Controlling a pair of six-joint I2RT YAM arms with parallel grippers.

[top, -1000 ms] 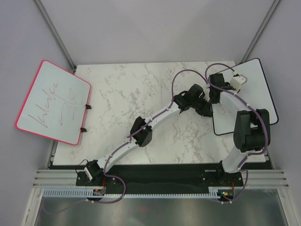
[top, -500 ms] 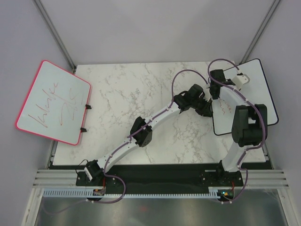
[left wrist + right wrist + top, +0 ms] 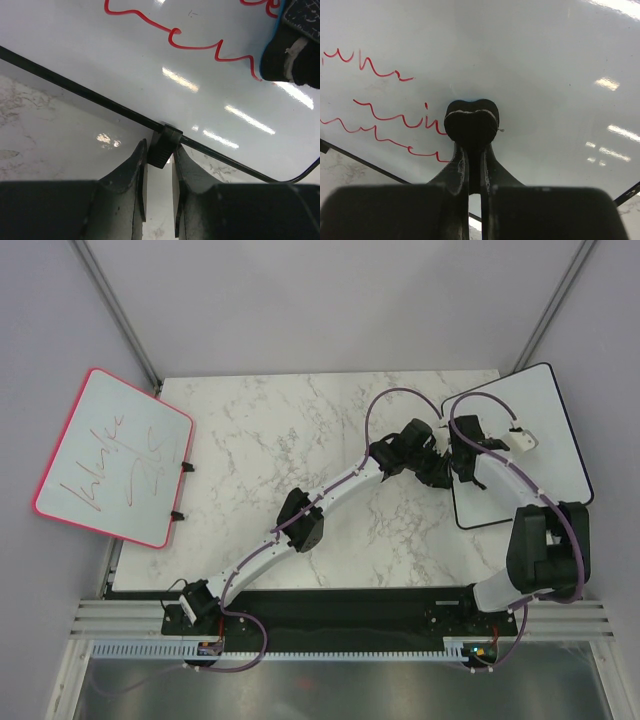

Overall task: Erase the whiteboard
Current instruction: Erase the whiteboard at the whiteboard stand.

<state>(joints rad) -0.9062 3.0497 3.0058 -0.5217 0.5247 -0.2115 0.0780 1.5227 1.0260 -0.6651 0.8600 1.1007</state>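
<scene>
The whiteboard (image 3: pixel 545 425) with its thin black frame lies at the table's right side. Red handwriting (image 3: pixel 385 120) remains on its left part. My left gripper (image 3: pixel 440 472) sits at the board's left edge, its jaws (image 3: pixel 159 150) shut on a black ribbed tab (image 3: pixel 165 145) fixed to the frame. My right gripper (image 3: pixel 467 455) is shut on a dark eraser (image 3: pixel 471 120), which is pressed onto the white face (image 3: pixel 545 75) just right of the red lines. The same eraser (image 3: pixel 295 50) shows at the top right of the left wrist view, beside the red writing (image 3: pixel 200 42).
A pink-framed whiteboard (image 3: pixel 115 455) with red scribbles hangs over the marble table's (image 3: pixel 290 430) left edge. Purple cables (image 3: pixel 375 410) loop above both wrists. Slanted metal posts (image 3: pixel 115 310) stand at the back corners.
The right arm has swept the eraser from the upper part of the board down along its left side, towards the near edge. The left arm has stayed on the tab.
</scene>
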